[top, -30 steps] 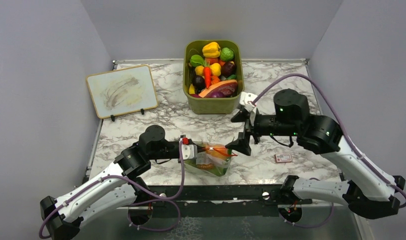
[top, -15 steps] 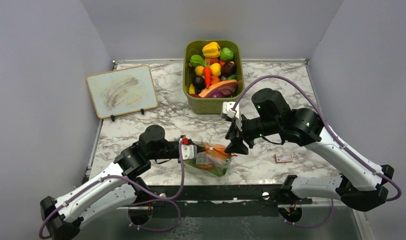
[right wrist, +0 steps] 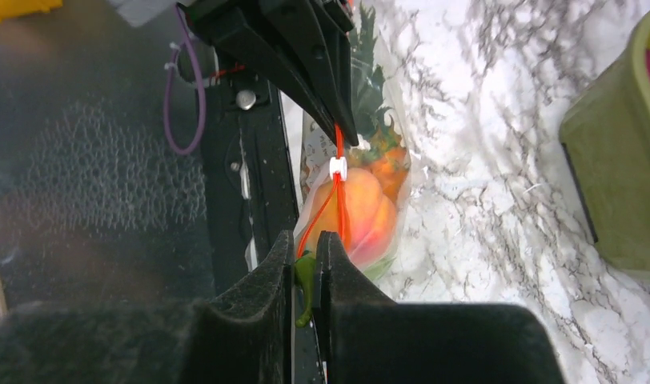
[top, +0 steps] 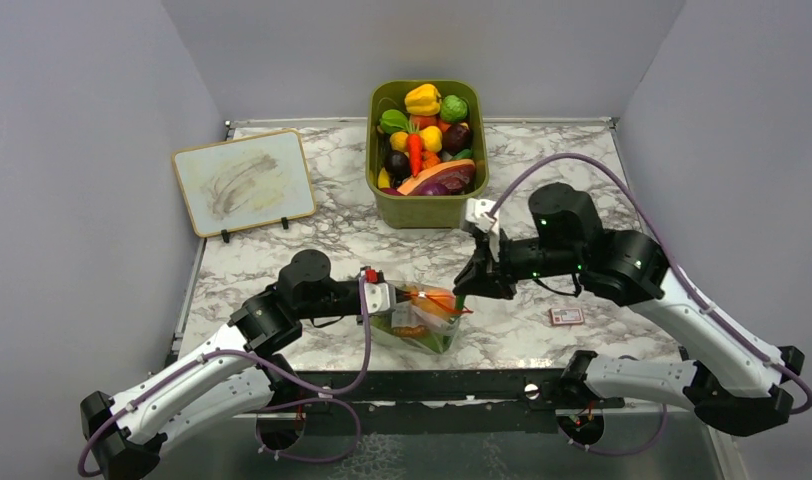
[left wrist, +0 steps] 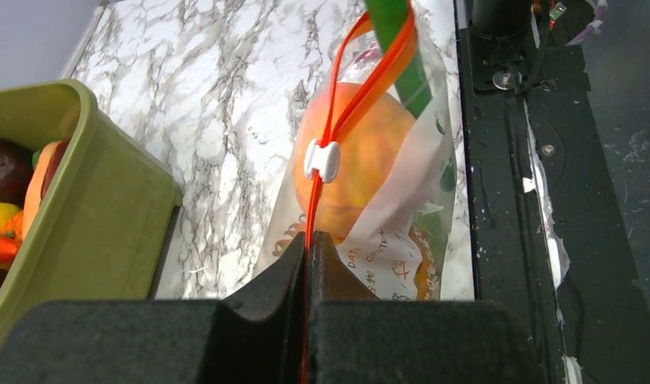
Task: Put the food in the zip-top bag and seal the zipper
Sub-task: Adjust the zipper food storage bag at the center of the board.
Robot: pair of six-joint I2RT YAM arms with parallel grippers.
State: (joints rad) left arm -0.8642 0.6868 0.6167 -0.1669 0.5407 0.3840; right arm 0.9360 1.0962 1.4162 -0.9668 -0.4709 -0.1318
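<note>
Left gripper (left wrist: 310,240): clamped on the zipper (left wrist: 386,68), forward-left of the bin (top: 427,210). Bag (top: 437,335): before the bin, at the table (top: 332,240) front edge, held by the left gripper. Food (left wrist: 362,176): inside. Slider (left wrist: 322,160): near left gripper; strip beyond looks parted, so sealing largely remains. Right gripper (right wrist: 306,248): pinched on a green food piece poking out of the bag, before the bin's right corner. Open marble beyond.

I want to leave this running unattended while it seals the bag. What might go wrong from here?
1. A green food piece pokes out of the open mouth at the right gripper. The slider may jam on it.
2. The left gripper pinches an end of the zipper and the right gripper pinches the green food piece, so neither is free to pull the slider. Regripping might let the zip-top bag sag and spill.
</note>
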